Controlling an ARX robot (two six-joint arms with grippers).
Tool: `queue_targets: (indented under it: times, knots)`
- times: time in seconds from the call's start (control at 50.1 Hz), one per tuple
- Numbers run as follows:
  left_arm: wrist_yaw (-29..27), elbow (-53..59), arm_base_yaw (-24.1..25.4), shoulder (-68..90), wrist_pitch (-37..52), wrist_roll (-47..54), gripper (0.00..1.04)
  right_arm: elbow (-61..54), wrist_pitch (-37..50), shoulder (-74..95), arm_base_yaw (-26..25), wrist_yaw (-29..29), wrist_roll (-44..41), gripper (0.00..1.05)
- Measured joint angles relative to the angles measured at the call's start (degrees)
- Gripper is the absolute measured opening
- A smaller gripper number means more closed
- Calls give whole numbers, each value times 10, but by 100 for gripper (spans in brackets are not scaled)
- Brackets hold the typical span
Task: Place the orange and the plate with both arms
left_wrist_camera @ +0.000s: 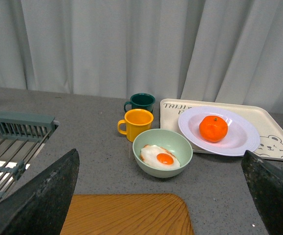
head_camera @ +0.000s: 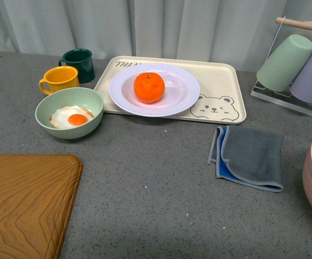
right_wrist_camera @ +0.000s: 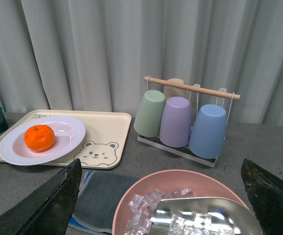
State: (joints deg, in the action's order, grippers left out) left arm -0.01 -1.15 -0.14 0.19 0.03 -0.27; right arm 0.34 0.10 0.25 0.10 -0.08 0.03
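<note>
Bright orange dimpled mandarin [head_camera: 148, 87] sits in the glossy white ridged plate [head_camera: 180, 94] on the cream bear tray [head_camera: 223, 81], well ahead of both wide-spread end effectors [left_wrist_camera: 156, 196] [right_wrist_camera: 158, 196].

Grey countertop [head_camera: 161, 199] bearing tray [head_camera: 228, 86], cloth [head_camera: 250, 156]

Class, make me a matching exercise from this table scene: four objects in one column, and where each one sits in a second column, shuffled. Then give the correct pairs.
Objects:
1. orange
2. fried egg
3. plate
4. grey cloth

Places:
A. on the bear tray
B. in the green bowl
C. on the bare countertop
D. on the white plate

Pairs: 1-D, 2-B, 3-A, 4-C
</note>
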Motion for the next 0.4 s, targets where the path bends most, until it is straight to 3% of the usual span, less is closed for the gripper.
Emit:
queue_targets:
  times: [0.4]
  knots:
    - [0,0,0,0,0,0,98,0,0,0,0,0,0,95]
